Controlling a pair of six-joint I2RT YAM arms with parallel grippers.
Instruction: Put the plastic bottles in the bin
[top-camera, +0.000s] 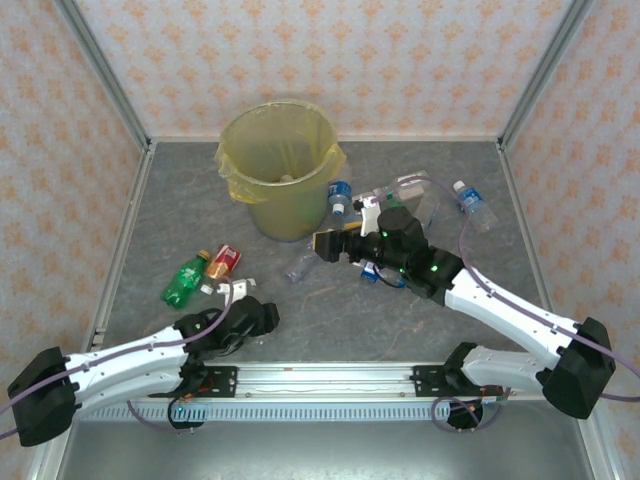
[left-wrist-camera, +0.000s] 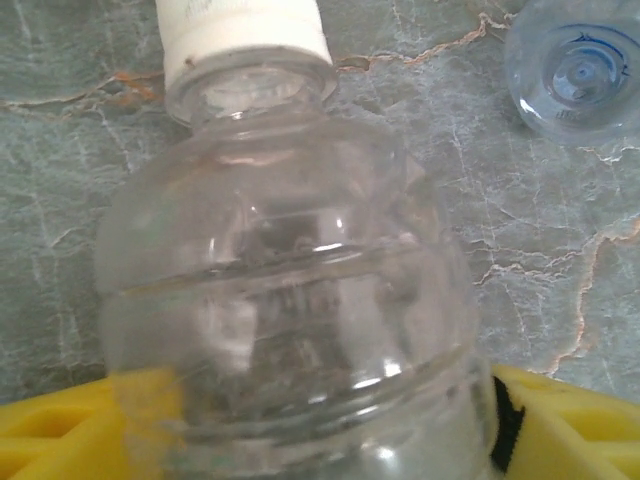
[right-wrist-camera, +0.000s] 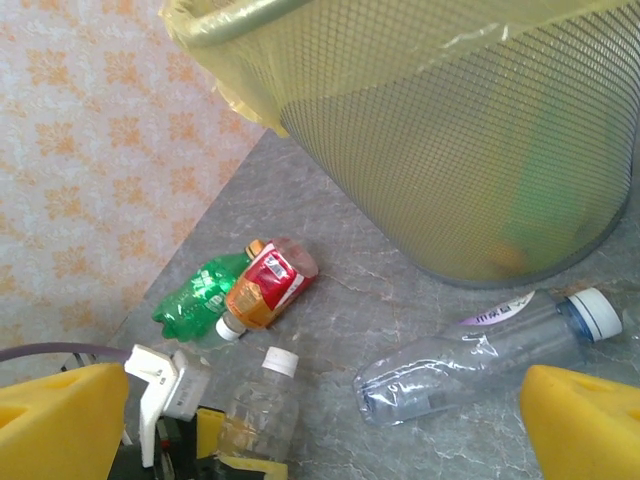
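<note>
Near the front-left edge of the bench (top-camera: 330, 325), the left gripper (top-camera: 230, 298) is closed round a clear plastic bottle w/ a white cap (left-wrist-camera: 290, 300). Its yellow pads (left-wrist-camera: 60, 430) press the lower body on both sides, cap pointing away from the wrist. That grip on the fat part prob. guards against slipping on the carry. The round yellowish mesh-walled bin w/ a yellow bag liner (top-camera: 290, 205) stands at the back of the bench, left of centre, well apart from this bottle.

The right gripper (right-wrist-camera: 322, 425) hangs just in front of the bin, fingers spread wide, nothing btwn them. Below it a crumpled clear bottle w/ a white cap (right-wrist-camera: 480, 350) lies on its side near the bin's base. It's prob. the next pick, and the wide opening suits that.

Toward the left edge, a green plastic bottle w/ an orange cap (top-camera: 183, 283) and a red-labelled bottle (top-camera: 222, 262) lie side by side, touching. Right of the bin, a white-capped bottle (top-camera: 338, 197) w/ a blue label sits just beside its wall, and another clear white-capped bottle (top-camera: 470, 207) w/ a blue label lies nearer the right edge.

Writing: the red label has pale marks but is too blurred to read. The crumpled bottle carries a white-purple label (right-wrist-camera: 495, 315) w/ print too small to make out. No brand is legible.
</note>
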